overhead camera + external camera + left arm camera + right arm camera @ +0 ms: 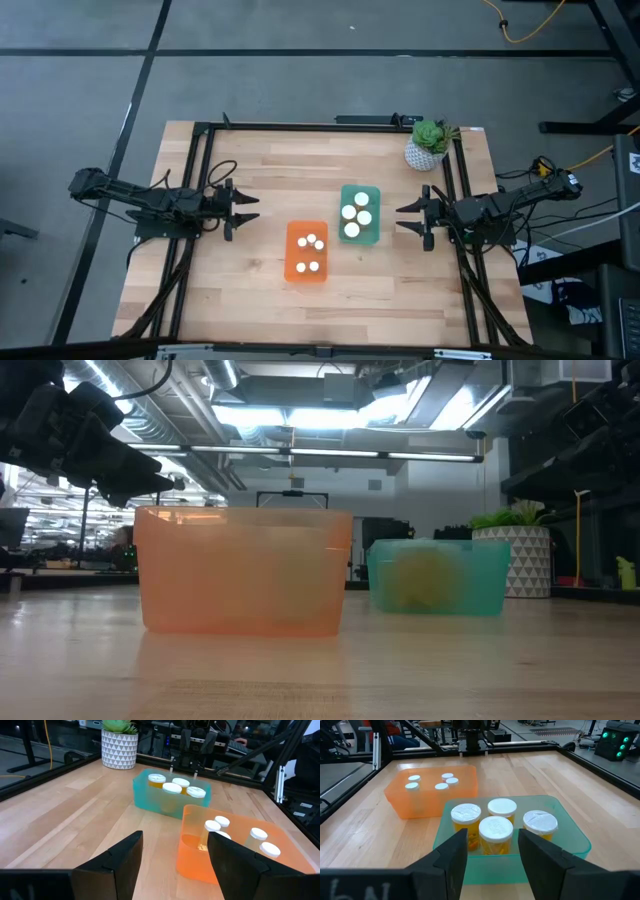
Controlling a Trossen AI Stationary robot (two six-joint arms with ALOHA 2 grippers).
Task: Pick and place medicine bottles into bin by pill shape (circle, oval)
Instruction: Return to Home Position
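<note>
All bottles [496, 829] sit in the orange bin [293, 253] or teal bin [372, 236]; sorting looks finished. The left end effector [252, 209] and right end effector [402, 218] hang spread, empty.

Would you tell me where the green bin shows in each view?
High view: green bin, right of centre.
Low view: green bin, right of the orange bin.
Left wrist view: green bin, beyond the orange bin.
Right wrist view: green bin, nearest the camera.
Shared landmark: the orange bin.

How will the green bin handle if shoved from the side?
Probably slides rather than tips: the green bin is low, wide and flat on the smooth table. Four bottles inside add weight; they stand packed, so likely stay upright.
</note>
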